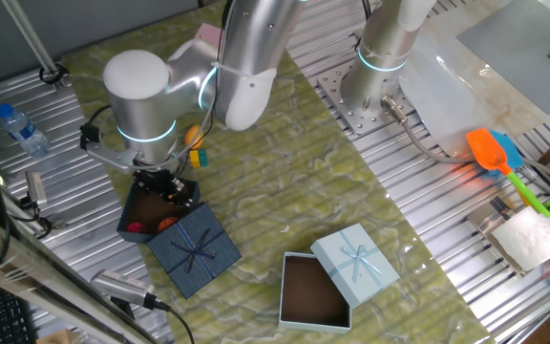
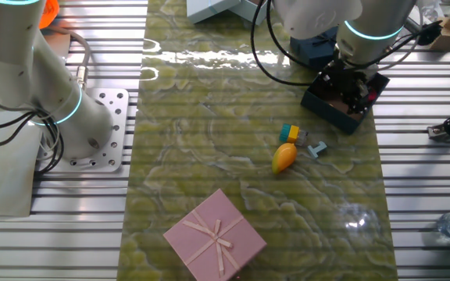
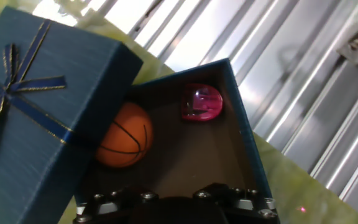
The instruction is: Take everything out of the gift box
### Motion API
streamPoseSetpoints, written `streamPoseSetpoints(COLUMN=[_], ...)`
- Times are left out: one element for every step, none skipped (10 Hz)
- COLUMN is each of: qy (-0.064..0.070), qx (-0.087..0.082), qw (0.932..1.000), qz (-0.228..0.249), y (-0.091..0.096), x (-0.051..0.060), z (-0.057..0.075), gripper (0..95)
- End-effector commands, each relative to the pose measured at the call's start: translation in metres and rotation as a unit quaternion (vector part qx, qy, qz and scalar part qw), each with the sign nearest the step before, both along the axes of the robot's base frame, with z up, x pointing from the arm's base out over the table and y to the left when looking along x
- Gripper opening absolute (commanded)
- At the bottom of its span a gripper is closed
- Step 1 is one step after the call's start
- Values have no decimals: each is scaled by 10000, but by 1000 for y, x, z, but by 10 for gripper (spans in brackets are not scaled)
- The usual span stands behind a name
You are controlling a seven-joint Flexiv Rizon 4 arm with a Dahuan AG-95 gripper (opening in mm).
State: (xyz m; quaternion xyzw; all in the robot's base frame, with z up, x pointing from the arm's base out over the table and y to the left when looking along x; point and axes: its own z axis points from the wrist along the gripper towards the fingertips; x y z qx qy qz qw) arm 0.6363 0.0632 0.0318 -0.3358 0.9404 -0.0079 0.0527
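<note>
One fixed view: gripper (image 1: 168, 187) over navy box (image 1: 139, 212), lid (image 1: 195, 249) leaning on it.
Other fixed view: yellow toy (image 2: 284, 157), teal piece (image 2: 316, 148) out on tabletop (image 2: 209, 117).
Hand view: basketball (image 3: 124, 135) and pink toy (image 3: 201, 103) inside; can't tell the fingers' state.

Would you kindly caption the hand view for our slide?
Gripper above the navy gift box that contains an orange ball and a pink toy.
</note>
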Motion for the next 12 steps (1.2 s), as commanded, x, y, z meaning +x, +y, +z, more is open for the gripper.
streamPoseSetpoints(qy=[15,15,24,24,25,25,32,121,244,448,584,695], qx=[-27,-39,-77,-68,-83,-86,-91,-94,-101,-130,-262,-303], qw=[9999,9999,9999,9999,9999,9999,9999,9997,9994,9987,9978,9970], qz=[116,143,130,84,67,101,124,164,237,213,148,134], y=[1,2,1,0,-1,-2,-2,-3,-3,-2,-2,-2], x=[-1,-1,-3,-3,-2,0,1,2,2,1,0,0], z=[-1,-2,-3,-4,-6,-9,-11,-14,-14,-11,-9,-9], gripper=[760,760,570,570,570,570,570,570,570,570,570,570])
